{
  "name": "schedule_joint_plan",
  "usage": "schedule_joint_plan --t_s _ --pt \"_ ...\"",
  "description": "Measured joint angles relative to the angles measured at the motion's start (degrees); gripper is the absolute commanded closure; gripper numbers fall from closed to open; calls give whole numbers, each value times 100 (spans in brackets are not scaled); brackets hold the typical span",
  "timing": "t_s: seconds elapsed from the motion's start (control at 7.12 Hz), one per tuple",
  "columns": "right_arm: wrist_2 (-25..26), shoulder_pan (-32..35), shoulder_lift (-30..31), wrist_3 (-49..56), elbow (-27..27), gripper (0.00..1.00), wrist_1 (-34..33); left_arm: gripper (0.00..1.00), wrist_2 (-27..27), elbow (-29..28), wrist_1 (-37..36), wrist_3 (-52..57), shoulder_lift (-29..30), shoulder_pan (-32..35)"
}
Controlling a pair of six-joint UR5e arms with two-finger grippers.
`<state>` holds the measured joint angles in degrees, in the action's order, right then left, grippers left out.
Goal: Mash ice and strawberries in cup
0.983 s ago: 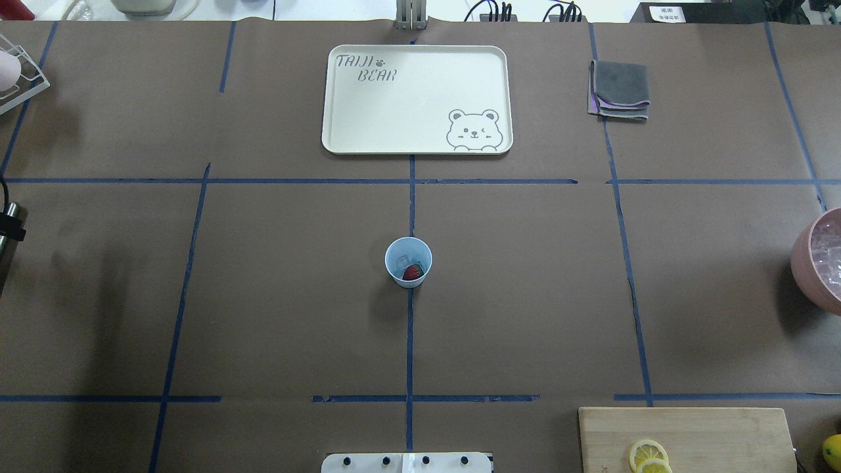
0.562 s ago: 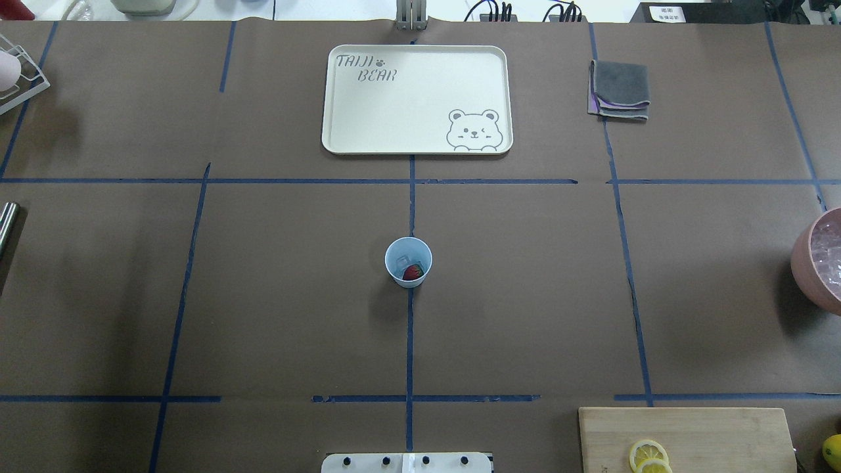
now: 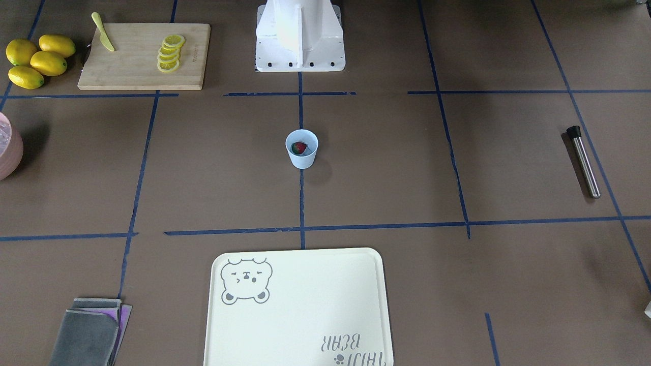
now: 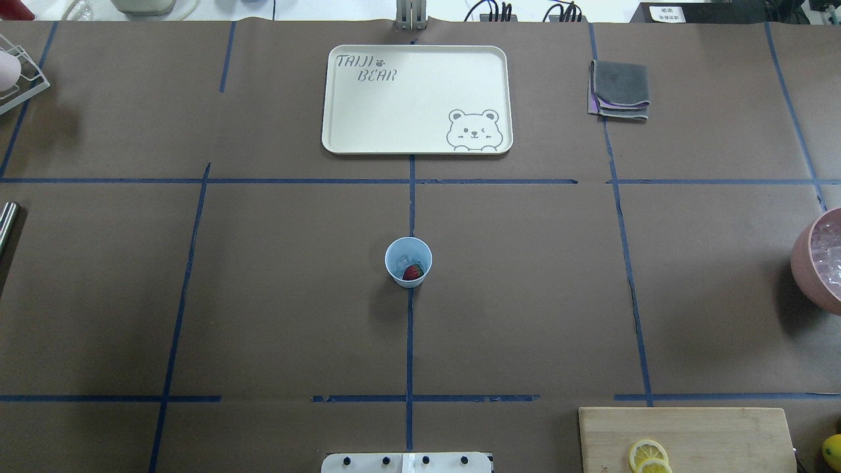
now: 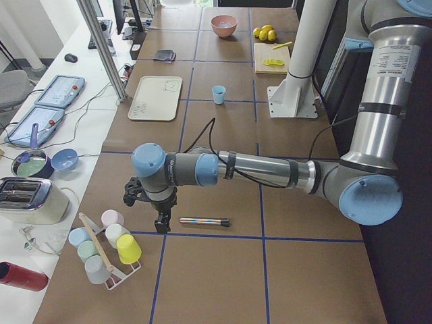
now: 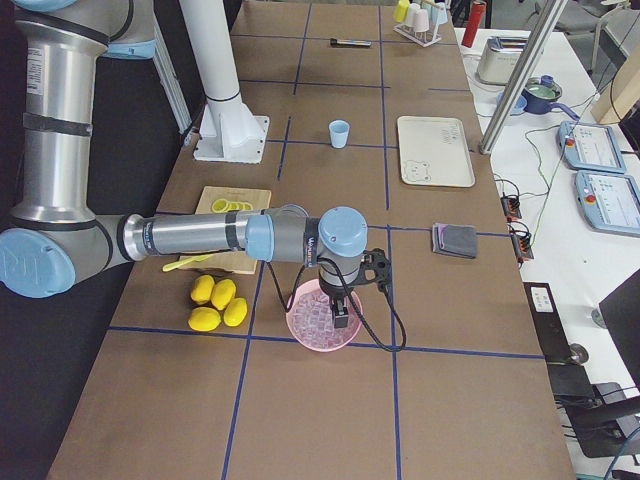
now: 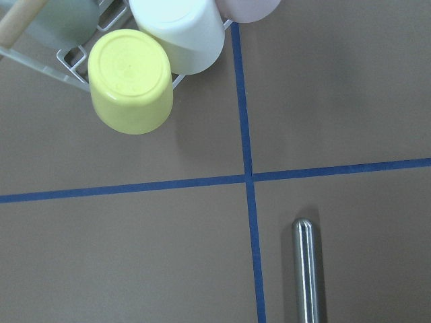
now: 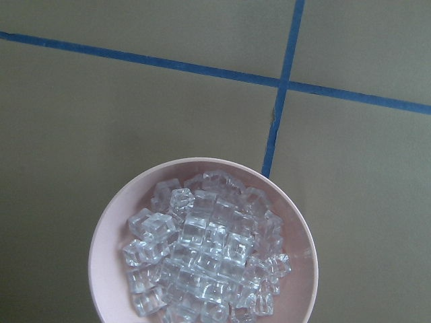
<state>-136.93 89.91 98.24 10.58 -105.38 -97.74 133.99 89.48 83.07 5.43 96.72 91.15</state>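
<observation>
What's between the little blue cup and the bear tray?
Nothing: in the overhead view only brown table paper with blue tape lines separates the pale-blue plastic cup from the cream bear-printed tray.

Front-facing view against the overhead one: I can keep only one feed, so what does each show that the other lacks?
Only front-facing: the knife on the board, and the metal rod whole; overhead catches just its end. Only overhead: cables past the table's far edge. Both: the cup holding the strawberry, the tray, the cloth, the pink bowl and lemon slices.
</observation>
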Motion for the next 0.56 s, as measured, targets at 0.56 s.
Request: schedule_joint_plan --t_s 0.56 --pt "0 0 -109 -28 4 0 0 0 79 -57 653 39 -183 17"
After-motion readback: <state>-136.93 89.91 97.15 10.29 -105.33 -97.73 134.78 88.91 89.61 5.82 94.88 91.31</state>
